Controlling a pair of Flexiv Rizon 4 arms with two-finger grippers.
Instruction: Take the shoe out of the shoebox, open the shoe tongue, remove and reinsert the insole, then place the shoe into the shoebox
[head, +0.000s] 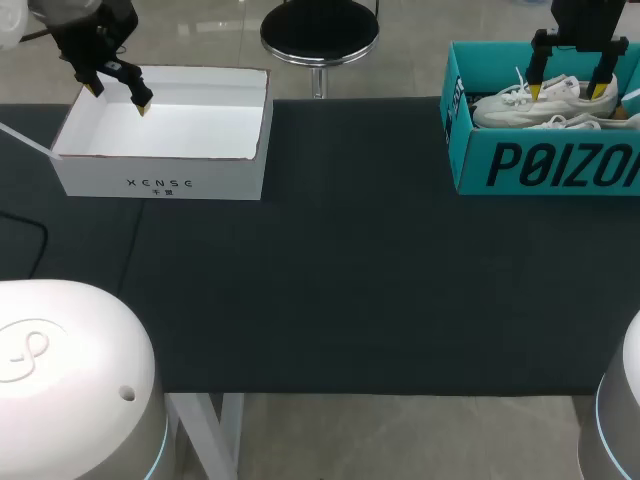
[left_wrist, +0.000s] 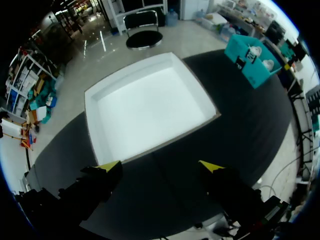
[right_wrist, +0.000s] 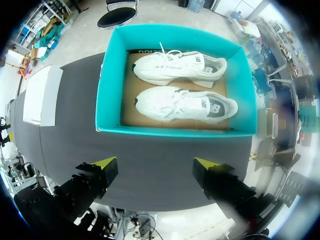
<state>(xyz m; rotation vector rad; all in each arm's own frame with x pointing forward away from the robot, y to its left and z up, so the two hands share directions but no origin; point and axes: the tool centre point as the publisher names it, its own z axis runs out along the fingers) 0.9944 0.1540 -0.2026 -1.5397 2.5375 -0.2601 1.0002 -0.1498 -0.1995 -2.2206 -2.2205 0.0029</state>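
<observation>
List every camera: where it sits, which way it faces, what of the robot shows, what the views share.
Head view: above and behind, looking down on the table; both arms enter at the far corners, left gripper at the white box, right gripper at the teal shoebox.
Left wrist view: on the left wrist, looking down past its open fingers at the white box.
Right wrist view: on the right wrist, looking down past its open fingers into the teal shoebox with two white shoes.
Shared: all three show both boxes.

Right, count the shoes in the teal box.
2. Both lie side by side in the teal shoebox: the near shoe on the right pincer side, the far shoe by the wall beyond it. None seems hidden.
</observation>
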